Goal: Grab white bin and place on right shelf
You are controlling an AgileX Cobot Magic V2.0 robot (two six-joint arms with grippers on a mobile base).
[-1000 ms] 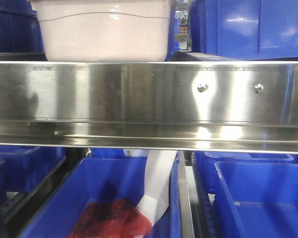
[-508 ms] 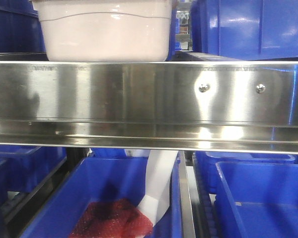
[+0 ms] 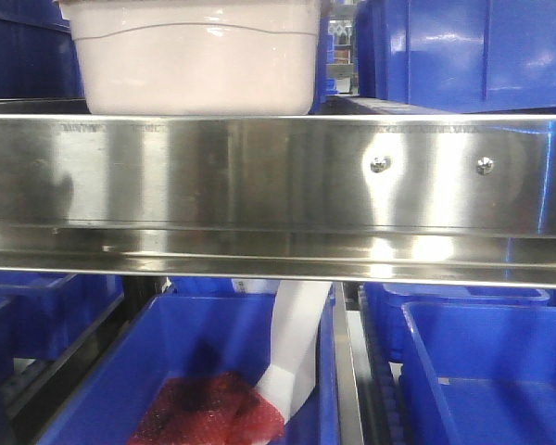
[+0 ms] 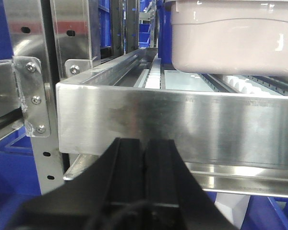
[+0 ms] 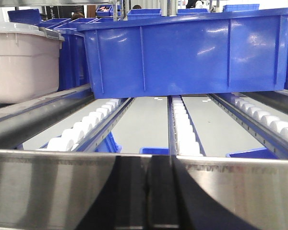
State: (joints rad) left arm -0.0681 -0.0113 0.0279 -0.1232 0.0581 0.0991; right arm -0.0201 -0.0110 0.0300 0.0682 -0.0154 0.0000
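While both grippers hang low before the rail, the white bin (image 3: 199,56) sits on the steel shelf (image 3: 278,176).

Nearest the lenses, the left gripper (image 4: 145,175) shows its black fingers pressed together with nothing between them, just under the front rail; the right gripper (image 5: 149,191) is only a dark reflection-like shape before the rail, so I cannot tell whether it is closed or parted. Beyond the rail run roller tracks (image 5: 86,127), probably why bins rest here: they can slide along them. The white bin stands on the left lane, near the front edge; a blue bin (image 5: 187,52) sits further back on the neighbouring lane. Below, another blue bin (image 3: 195,371) holds something red.
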